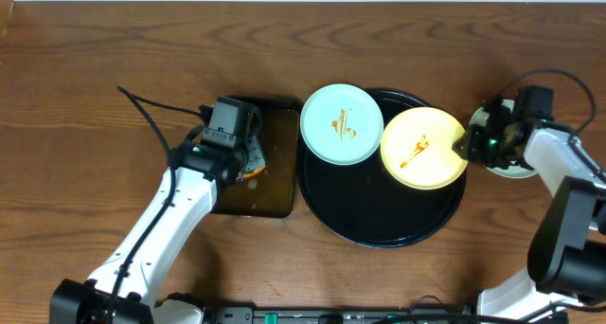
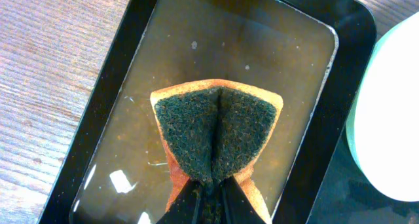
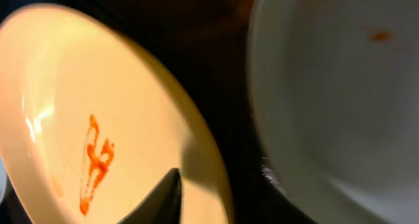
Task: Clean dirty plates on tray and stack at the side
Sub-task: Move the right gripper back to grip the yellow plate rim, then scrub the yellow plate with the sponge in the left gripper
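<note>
The round black tray point(image 1: 379, 227) holds a mint-blue plate point(image 1: 341, 125) at its upper left and a yellow plate point(image 1: 421, 149) at its right, both streaked with orange sauce. A third pale plate point(image 1: 511, 169) lies on the table right of the tray, under my right arm. My right gripper point(image 1: 469, 142) is at the yellow plate's right edge. In the right wrist view its fingers point(image 3: 206, 178) close over the yellow plate's point(image 3: 78, 106) rim, with the pale plate point(image 3: 340, 93) beside it. My left gripper point(image 2: 211, 188) is shut on a folded sponge point(image 2: 216, 126).
The sponge hangs over a small rectangular dark tray point(image 1: 275, 199) of brownish water, left of the round tray; its rim shows in the left wrist view point(image 2: 105, 86). The mint-blue plate's edge point(image 2: 393, 119) is close on the right there. Wooden table all round.
</note>
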Controlling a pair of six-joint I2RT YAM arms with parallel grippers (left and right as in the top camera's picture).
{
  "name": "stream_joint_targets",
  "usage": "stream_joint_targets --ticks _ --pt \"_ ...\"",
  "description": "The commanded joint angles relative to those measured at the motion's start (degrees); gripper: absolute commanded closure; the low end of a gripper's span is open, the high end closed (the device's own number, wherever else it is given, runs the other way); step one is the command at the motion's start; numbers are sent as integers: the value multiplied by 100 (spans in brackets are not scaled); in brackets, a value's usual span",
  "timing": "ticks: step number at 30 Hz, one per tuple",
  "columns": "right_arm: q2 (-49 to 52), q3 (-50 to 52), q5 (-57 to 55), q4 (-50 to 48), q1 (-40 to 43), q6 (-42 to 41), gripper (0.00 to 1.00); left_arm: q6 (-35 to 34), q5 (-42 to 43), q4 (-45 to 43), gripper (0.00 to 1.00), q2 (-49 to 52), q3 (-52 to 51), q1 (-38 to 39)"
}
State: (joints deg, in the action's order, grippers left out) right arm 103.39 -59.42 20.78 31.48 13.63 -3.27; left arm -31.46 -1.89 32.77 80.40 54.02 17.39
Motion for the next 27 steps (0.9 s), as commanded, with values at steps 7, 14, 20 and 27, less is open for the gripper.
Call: stream_joint_targets --ticks 7,14,20,27 --pt "-151 28 221 199 -83 7 98 35 -68 -4 92 7 -22 -17" --pt "-684 28 219 671 -205 -83 99 35 -42 -7 92 7 -22 -17" --pt "-721 55 166 1377 -678 -136 99 37 31 -61 92 7 -22 -17" --pt "-717 361 -146 1665 -1340 -396 99 42 949 -326 92 9 -22 59"
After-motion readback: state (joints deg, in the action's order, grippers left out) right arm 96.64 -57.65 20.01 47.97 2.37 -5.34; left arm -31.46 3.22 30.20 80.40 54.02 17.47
